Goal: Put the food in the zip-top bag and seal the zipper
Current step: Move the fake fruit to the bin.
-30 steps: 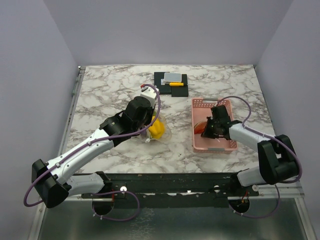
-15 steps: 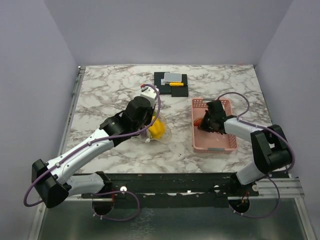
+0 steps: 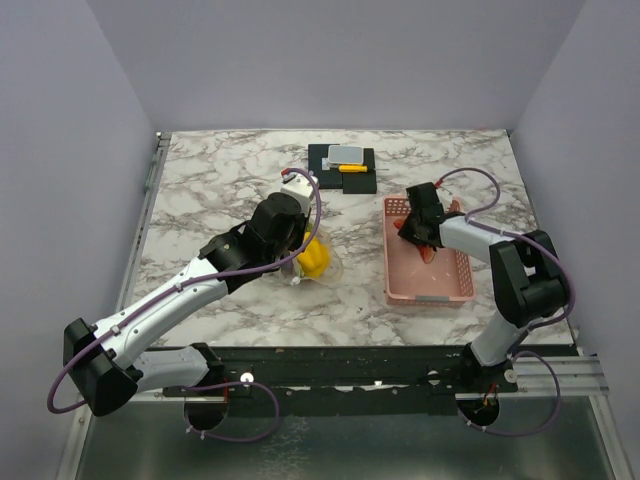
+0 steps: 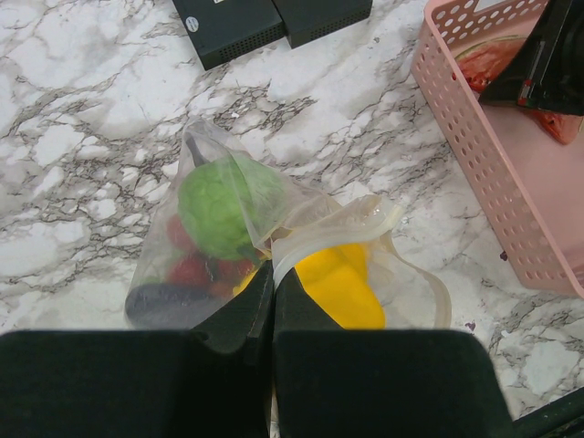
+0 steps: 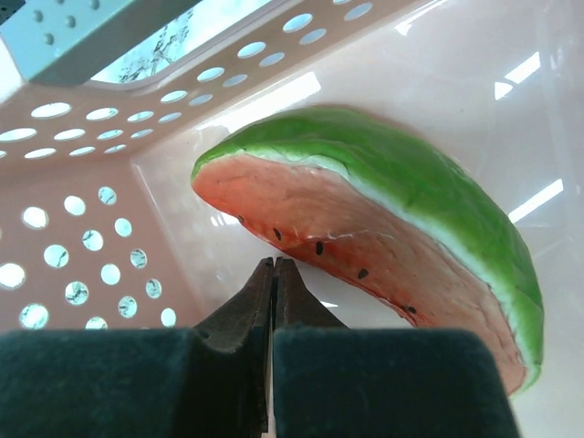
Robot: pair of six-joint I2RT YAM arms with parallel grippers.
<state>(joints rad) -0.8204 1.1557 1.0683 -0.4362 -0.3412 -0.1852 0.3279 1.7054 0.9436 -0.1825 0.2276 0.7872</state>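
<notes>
The clear zip-top bag (image 4: 274, 219) lies on the marble table with a green fruit (image 4: 224, 205), red pieces and a dark piece inside, and a yellow pepper (image 4: 338, 283) at its open mouth. My left gripper (image 4: 272, 274) is shut on the bag's rim; from above it sits at the bag (image 3: 325, 268) beside the yellow pepper (image 3: 314, 258). My right gripper (image 5: 274, 265) is shut and empty, down inside the pink basket (image 5: 82, 228), its tips just under a watermelon slice (image 5: 383, 228). From above the right gripper (image 3: 410, 230) is at the basket's far left part.
The pink perforated basket (image 3: 430, 290) stands right of centre; its wall also shows in the left wrist view (image 4: 474, 155). A black base with a yellow-and-grey item (image 3: 343, 160) sits at the back middle. Grey walls surround the table.
My right gripper has moved from the middle of the basket toward its far left corner, up to the watermelon slice. The left gripper and the bag have not moved.
</notes>
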